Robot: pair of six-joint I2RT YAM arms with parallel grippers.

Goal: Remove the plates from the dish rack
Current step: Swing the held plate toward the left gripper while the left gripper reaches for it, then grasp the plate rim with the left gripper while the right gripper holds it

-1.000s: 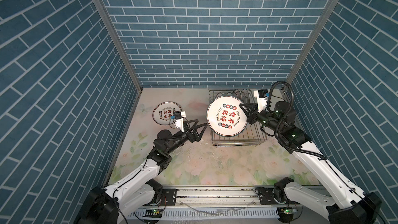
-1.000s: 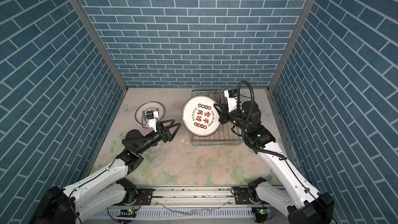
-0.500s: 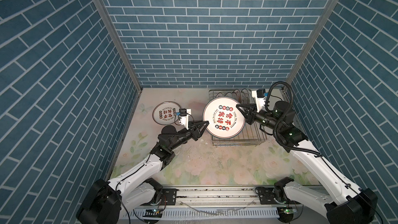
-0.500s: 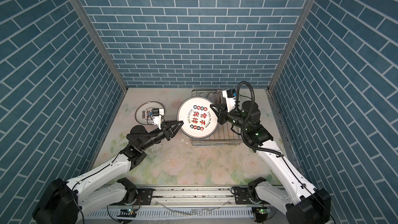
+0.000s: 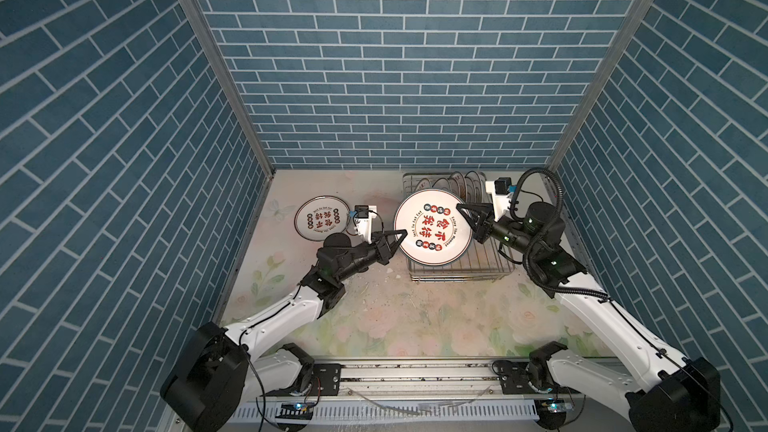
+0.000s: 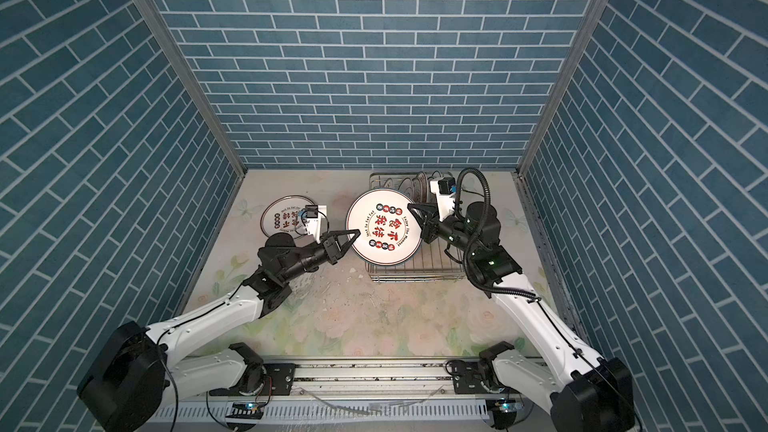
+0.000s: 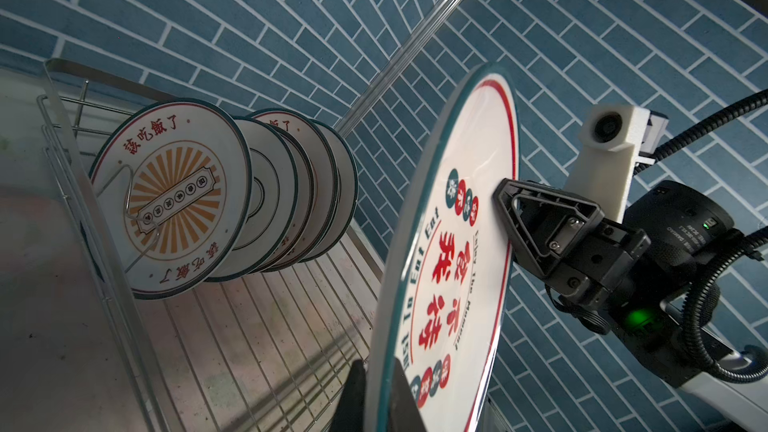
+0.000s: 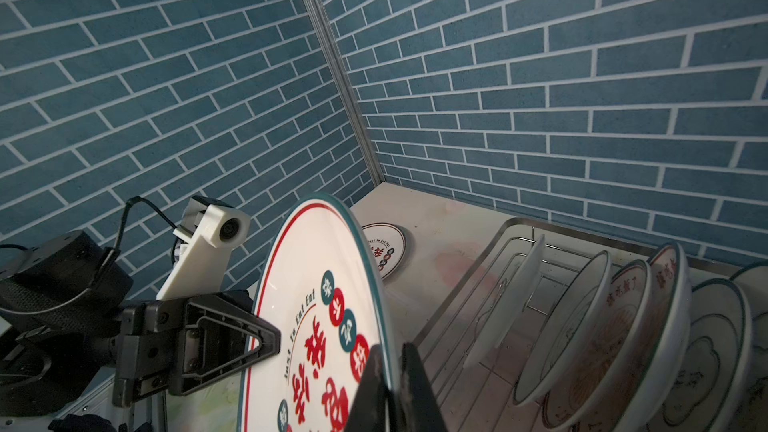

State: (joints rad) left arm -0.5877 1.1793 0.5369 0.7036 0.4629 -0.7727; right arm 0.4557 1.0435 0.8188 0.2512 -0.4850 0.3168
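1. Flat plate point(image 5: 318, 218): lies face up on the table point(image 5: 374, 317), left of the dish rack point(image 5: 457, 276) and apart from both arms.
2. Left gripper point(image 5: 401, 234): closed down on the left rim of the held plate point(image 5: 432, 232). Its wrist view shows one finger point(image 7: 353, 392) on each face of that rim.
3. Held plate: on edge, printed face towards the top cameras, above the near end of the dish rack. Contact with the wires cannot be confirmed.
4. Right gripper point(image 5: 467, 218): clamped tight on the opposite, right rim. The plate is thus gripped from both sides.
5. Racked plates point(image 5: 453, 182): several stand on edge at the far end of the rack.

View differences: both top views show the racked plates only as thin edges. The left wrist view shows the leftmost one point(image 7: 174, 197) face-on, with an orange sunburst, leaning on a wire prong. The right wrist view shows the flat plate point(image 8: 384, 249) beyond the held plate's rim; the left wrist view does not.
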